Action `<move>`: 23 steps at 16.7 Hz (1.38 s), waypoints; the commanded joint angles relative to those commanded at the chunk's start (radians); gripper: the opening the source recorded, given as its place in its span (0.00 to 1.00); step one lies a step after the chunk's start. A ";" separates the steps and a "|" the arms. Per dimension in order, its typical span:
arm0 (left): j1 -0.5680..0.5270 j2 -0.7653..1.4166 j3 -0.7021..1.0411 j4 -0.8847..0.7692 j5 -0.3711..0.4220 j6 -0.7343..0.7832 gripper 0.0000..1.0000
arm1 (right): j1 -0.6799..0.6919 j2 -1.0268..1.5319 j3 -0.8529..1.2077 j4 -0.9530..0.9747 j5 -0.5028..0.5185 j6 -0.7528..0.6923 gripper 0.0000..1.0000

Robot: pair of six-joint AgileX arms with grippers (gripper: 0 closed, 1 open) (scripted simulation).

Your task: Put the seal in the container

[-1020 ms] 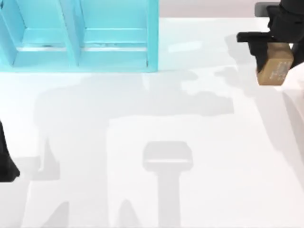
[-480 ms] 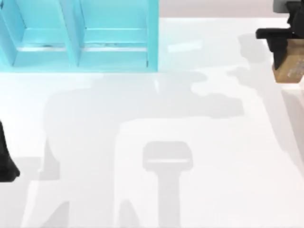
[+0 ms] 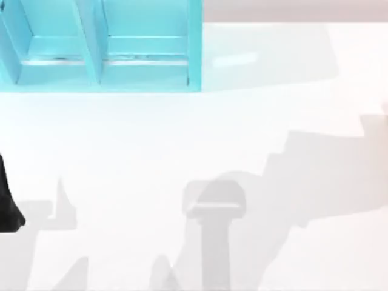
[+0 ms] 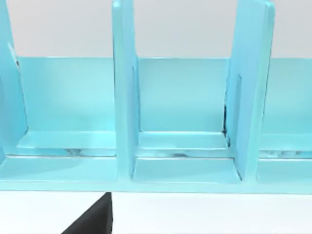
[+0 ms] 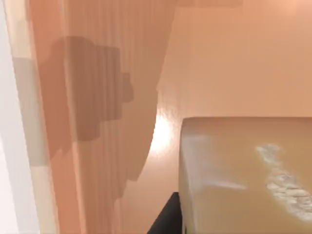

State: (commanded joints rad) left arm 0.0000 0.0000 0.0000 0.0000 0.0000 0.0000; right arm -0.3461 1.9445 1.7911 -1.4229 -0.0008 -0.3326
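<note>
Seal [image 5: 243, 175], judged rigid, light, smooth-faced; best gripped across flat sides. Right claw's state: holding the seal. Container [image 3: 103, 48] stood at three o'clock.

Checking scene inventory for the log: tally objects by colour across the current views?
Turquoise: 1, the compartmented container
Tan-brown: 1, the seal, close up in the right wrist view
White: 1, the table
Black: 1, the left arm at the table's left edge
Orange: 1, the container under the seal
Total: 5
</note>
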 joint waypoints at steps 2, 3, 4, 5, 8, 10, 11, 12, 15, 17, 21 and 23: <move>0.000 0.000 0.000 0.000 0.000 0.000 1.00 | -0.073 -0.064 -0.071 0.010 0.001 -0.072 0.00; 0.000 0.000 0.000 0.000 0.000 0.000 1.00 | -0.093 -0.083 -0.090 0.013 0.001 -0.092 0.00; 0.000 0.000 0.000 0.000 0.000 0.000 1.00 | -0.102 -0.092 -0.099 0.014 0.002 -0.101 0.00; 0.000 0.000 0.000 0.000 0.000 0.000 1.00 | -0.103 -0.093 -0.100 0.014 0.002 -0.102 0.00; 0.000 0.000 0.000 0.000 0.000 0.000 1.00 | -0.100 -0.088 -0.097 0.012 0.002 -0.099 0.00; 0.000 0.000 0.000 0.000 0.000 0.000 1.00 | -0.098 -0.087 -0.114 0.029 0.003 -0.101 0.00; 0.000 0.000 0.000 0.000 0.000 0.000 1.00 | -0.098 -0.086 -0.138 0.052 0.003 -0.101 0.00; 0.000 0.000 0.000 0.000 0.000 0.000 1.00 | -0.098 -0.086 -0.170 0.085 0.003 -0.100 0.00; 0.000 0.000 0.000 0.000 0.000 0.000 1.00 | -0.100 -0.083 -0.290 0.215 0.003 -0.098 0.00; 0.000 0.000 0.000 0.000 0.000 0.000 1.00 | -0.100 -0.082 -0.336 0.262 0.002 -0.099 0.00; 0.000 0.000 0.000 0.000 0.000 0.000 1.00 | -0.100 -0.082 -0.344 0.269 0.002 -0.098 0.00; 0.000 0.000 0.000 0.000 0.000 0.000 1.00 | -0.100 -0.082 -0.344 0.269 0.002 -0.098 0.15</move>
State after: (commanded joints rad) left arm 0.0000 0.0000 0.0000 0.0000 0.0000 0.0000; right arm -0.4457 1.8627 1.4474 -1.1539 0.0009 -0.4311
